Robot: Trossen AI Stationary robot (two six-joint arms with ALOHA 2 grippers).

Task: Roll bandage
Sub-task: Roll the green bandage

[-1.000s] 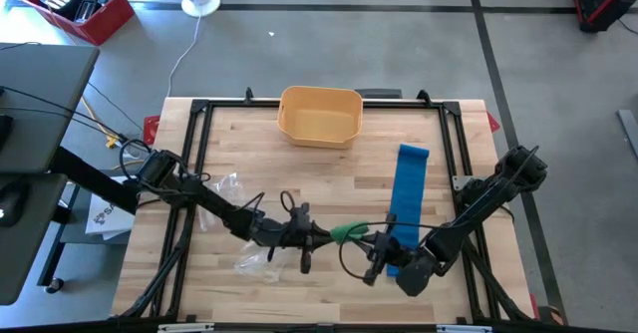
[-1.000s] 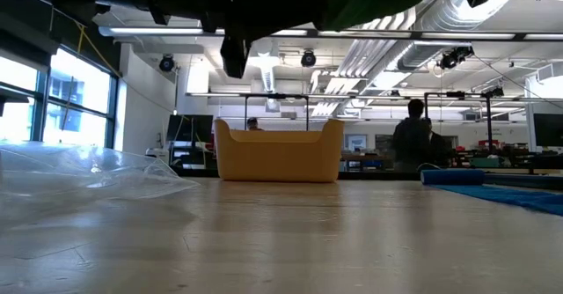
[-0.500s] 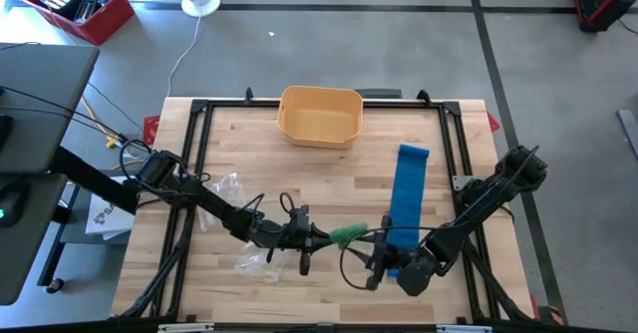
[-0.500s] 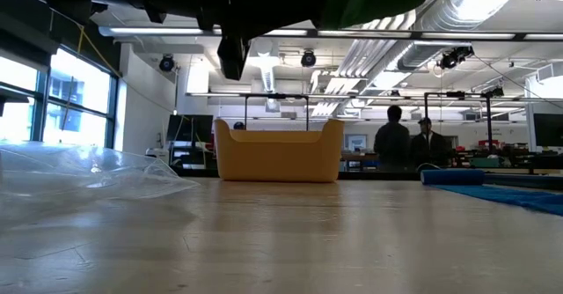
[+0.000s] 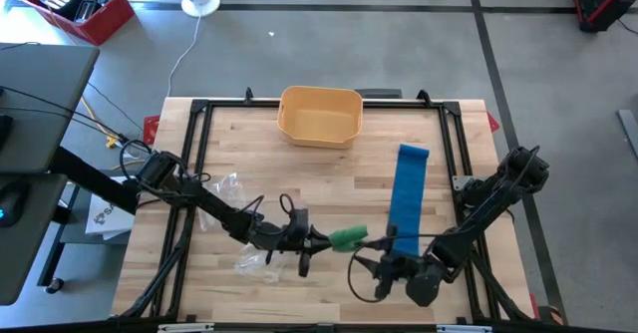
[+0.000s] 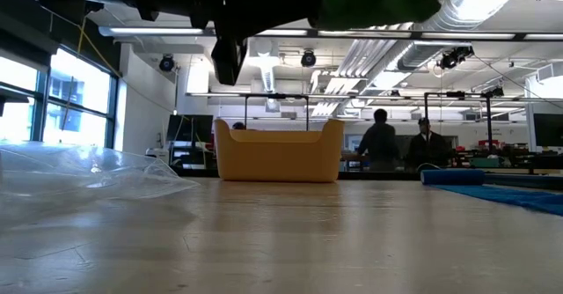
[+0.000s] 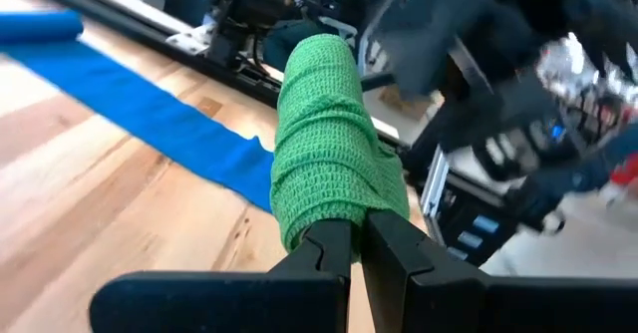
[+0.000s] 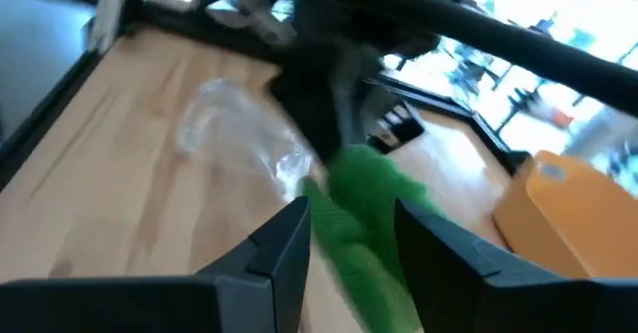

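The left gripper (image 7: 357, 235) is pinching the green bandage roll (image 5: 348, 237) with closed jaws, holding it clear of the tabletop (image 5: 339, 178) near six o'clock, seemingly for handling. The right gripper (image 8: 351, 231) is facing it, jaws parted and empty.

Grey concrete floor (image 5: 329, 44), bright windows (image 6: 79, 100), ceiling ducts (image 6: 387, 39)

The bandage roll (image 7: 334, 149) clamped in the left end effector (image 7: 357, 235) is bright green with an open, net-like weave. Beyond it lies a plain blue bandage strip (image 5: 409, 195). The end effector fingers are black. The counter (image 5: 329, 178) is pale wood with visible grain, framed in black. The bin (image 5: 320, 116) beyond is mustard yellow.
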